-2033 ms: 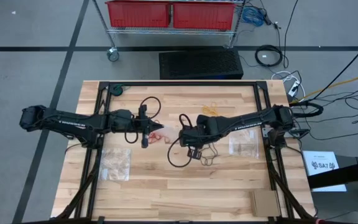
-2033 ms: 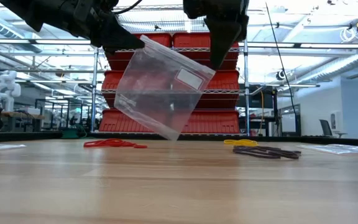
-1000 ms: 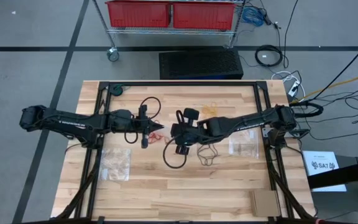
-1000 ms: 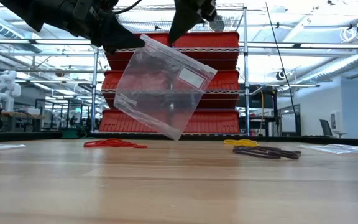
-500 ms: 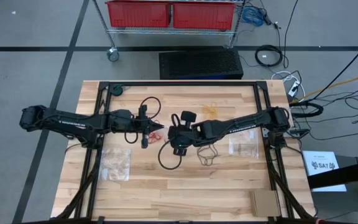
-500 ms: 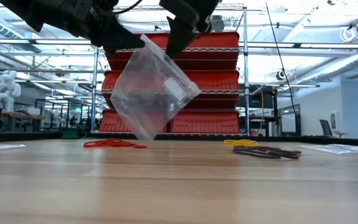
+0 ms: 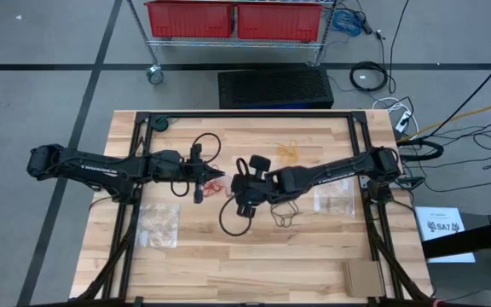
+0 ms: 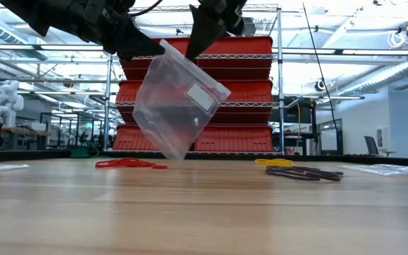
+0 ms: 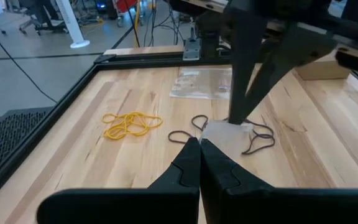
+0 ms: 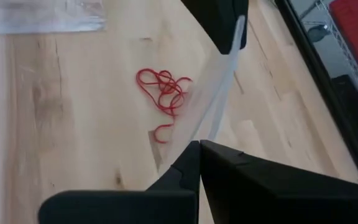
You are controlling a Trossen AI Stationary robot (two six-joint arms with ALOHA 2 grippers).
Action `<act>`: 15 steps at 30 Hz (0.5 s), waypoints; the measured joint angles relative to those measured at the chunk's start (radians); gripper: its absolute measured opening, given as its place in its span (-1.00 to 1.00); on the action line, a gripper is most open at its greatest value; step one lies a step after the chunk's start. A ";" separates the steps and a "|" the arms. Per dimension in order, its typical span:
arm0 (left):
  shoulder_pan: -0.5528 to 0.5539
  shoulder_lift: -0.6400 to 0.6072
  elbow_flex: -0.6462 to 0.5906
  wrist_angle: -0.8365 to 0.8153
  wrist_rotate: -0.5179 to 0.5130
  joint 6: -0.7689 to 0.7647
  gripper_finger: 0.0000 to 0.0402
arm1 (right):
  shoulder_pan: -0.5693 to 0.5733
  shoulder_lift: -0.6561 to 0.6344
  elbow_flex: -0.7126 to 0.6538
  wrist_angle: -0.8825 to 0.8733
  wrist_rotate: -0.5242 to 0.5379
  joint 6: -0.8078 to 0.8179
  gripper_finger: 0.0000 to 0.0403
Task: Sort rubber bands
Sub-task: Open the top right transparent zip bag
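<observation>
A clear zip bag [image 8: 179, 106] with a white label hangs over the table's middle, held between both grippers. My left gripper [image 7: 201, 176] is shut at the bag's upper left corner. My right gripper [image 7: 233, 188] is shut on the top edge a little to the right. Red rubber bands [image 10: 163, 87] lie in a tangle on the wood under the bag. Yellow bands [image 9: 132, 123] lie toward the far edge, and black bands [image 9: 253, 134] lie right of centre. My left gripper pinches the bag's upper left corner [image 8: 160, 48] between its two fingers, coming level from the table's left. The bag hangs tilted below the fingers. My right gripper pinches the bag's top edge [image 8: 190, 55], slanting down from the right. The edge [image 10: 219, 93] runs taut from its fingers to the left gripper.
Two more clear flat bags lie on the wood, one near the left frame [image 7: 158, 223] and one near the right frame [image 7: 335, 198]. A cardboard piece [image 7: 363, 275] sits at the near right corner. A black frame [image 7: 245, 116] borders the table, and the right arm's cable loops beside the black bands.
My right gripper has moved toward the table's left, risen a little to the bag's top edge beside the left gripper and taken hold. The bag's free right corner has swung inward and down, so the bag hangs more steeply tilted. The left gripper has kept still.
</observation>
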 joint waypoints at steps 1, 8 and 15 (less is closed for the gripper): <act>0.000 0.000 0.000 0.000 0.000 0.000 -1.00 | 0.002 0.000 0.000 0.000 0.001 0.012 -1.00; 0.000 0.000 0.000 0.000 0.000 -0.001 -1.00 | 0.002 0.000 0.000 0.026 0.008 0.071 -1.00; 0.000 0.000 0.000 -0.002 0.000 -0.014 -1.00 | -0.028 0.000 -0.033 0.030 0.037 0.111 -1.00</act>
